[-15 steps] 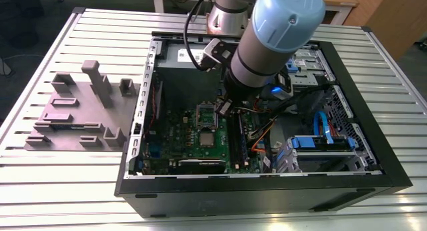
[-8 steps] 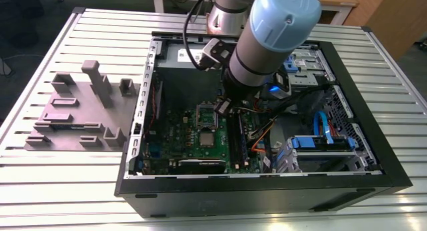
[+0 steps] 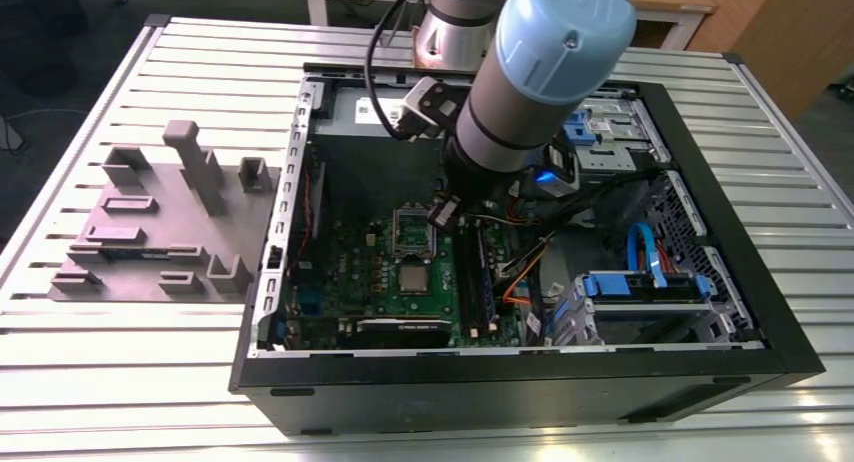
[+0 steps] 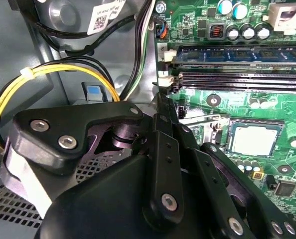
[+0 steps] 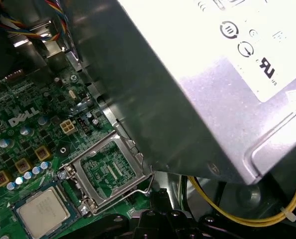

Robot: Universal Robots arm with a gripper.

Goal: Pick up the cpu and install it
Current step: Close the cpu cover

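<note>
Exterior view: one open black computer case [image 3: 527, 382] lies on a ribbed, pale metal counter [image 3: 747, 132], taking up the counter's middle and the side toward the exterior view's right. Beside it, toward the counter's edge at the exterior view's left, sits one matte grey moulded fixture [image 3: 154, 227] with several upright blocks and posts. The arm, a smooth cylinder with a pale blue cap, reaches down into the case, and its dark pincer [image 3: 447, 210] hangs just above the green motherboard [image 3: 400, 312], over the oblong shiny socket frame [image 3: 412, 232].

One cpu [image 3: 412, 277] is visible: a small, thin square with a dull silver-grey metal top. It lies flat on the motherboard just beside the socket frame, on the side nearer the exterior view's lower edge, and apart from the pincer. In the first wrist view the cpu [image 5: 42, 211] sits with its dark blue-green rim showing, next to the hinged socket frame [image 5: 108, 172], whose centre is green and patterned with fine contacts. A large grey metal box [image 5: 197, 89] with a white label looms above the frame, and one yellow cable [image 5: 237, 211] curves beneath it.

In the second wrist view the pincer [image 4: 160, 107] is matte black with round screw heads; its two fingers [image 4: 162, 149] meet in one narrow edge, closed with nothing between them. The cpu [image 4: 252, 139] lies beyond it, below the long dark memory slots [image 4: 237, 79]
</note>
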